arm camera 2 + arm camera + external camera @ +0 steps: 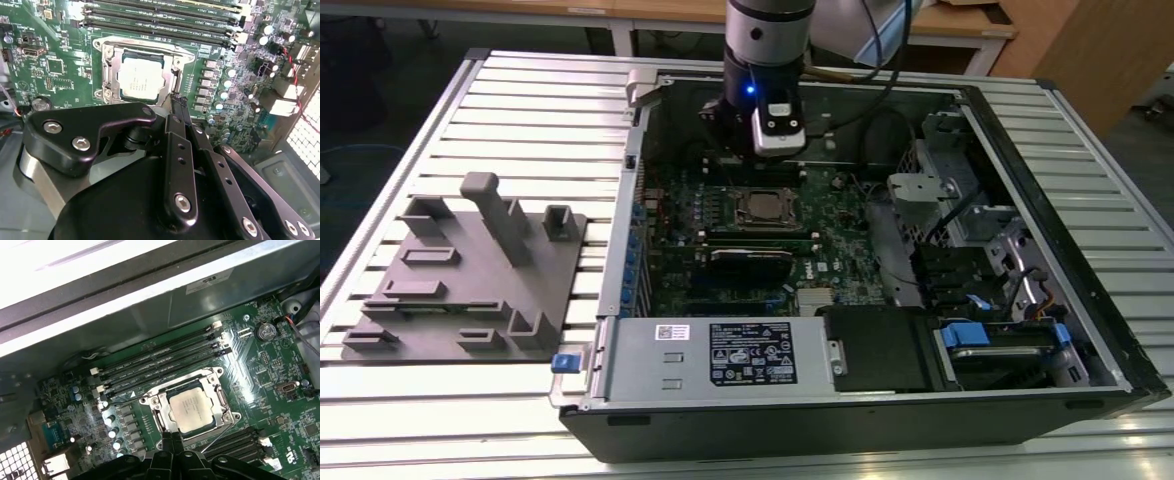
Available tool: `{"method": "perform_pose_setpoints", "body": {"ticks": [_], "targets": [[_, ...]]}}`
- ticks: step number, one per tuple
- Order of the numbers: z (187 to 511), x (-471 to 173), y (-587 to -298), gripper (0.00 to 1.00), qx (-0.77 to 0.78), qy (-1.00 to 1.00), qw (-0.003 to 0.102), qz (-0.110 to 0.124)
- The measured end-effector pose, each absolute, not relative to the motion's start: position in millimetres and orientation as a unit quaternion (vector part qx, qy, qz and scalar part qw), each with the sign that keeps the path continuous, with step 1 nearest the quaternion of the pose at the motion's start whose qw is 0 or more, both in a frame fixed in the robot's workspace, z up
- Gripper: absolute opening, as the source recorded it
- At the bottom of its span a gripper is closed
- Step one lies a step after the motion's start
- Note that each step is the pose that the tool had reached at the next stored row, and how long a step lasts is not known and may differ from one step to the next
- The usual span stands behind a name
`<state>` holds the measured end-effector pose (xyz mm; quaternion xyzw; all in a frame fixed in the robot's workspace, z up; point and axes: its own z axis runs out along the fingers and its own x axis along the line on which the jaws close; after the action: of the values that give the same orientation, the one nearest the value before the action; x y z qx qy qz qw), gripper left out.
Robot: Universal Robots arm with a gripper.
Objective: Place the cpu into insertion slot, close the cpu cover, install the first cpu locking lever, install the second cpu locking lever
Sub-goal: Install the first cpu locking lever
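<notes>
Cpu point(141, 77): seated flat in the socket on the motherboard point(60, 65), silver top up, square to the frame.

Cpu cover point(111, 60): lying down around the chip, which shows through its window. It looks lowered in both wrist views. You cannot tell whether it is pressed fully home.

Lever point(218, 436): a thin wire lever stands off the socket's edge at a slant in the first wrist view. Unlatched, by my reading.

Risks, as judgement:
- The lever is thin. If the tips slip off it, they could land on the cover or scrape the board.
- The capacitors point(227, 84) and memory slots point(165, 20) sit just beside the socket, so you have little room for a sideways skid.
- If the cover is not fully seated, forcing a lever over it could load the cpu unevenly.

Gripper point(177, 100): fingers pressed together, with nothing visible between them. The tips lie just beside a corner of the socket, near the cover's edge and clear of the cpu's top. You cannot tell whether they touch the frame.

Wider scene, exterior view:
- The arm point(767, 40) reaches down into the open computer case point(854, 430), over the socket.
- The power supply box point(720, 352) is well apart from it.
- A grey fixture point(467, 270) sits on the desk point(400, 420), on the exterior view's left.
</notes>
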<state>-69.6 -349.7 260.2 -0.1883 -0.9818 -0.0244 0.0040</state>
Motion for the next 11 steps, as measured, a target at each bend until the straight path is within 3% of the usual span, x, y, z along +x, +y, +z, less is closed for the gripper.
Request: {"method": "perform_pose_setpoints", "body": {"ticks": [11], "targets": [[259.5,-69.9,-349.7,0.11,-0.107,-0.994,0.006,-0.024]]}}
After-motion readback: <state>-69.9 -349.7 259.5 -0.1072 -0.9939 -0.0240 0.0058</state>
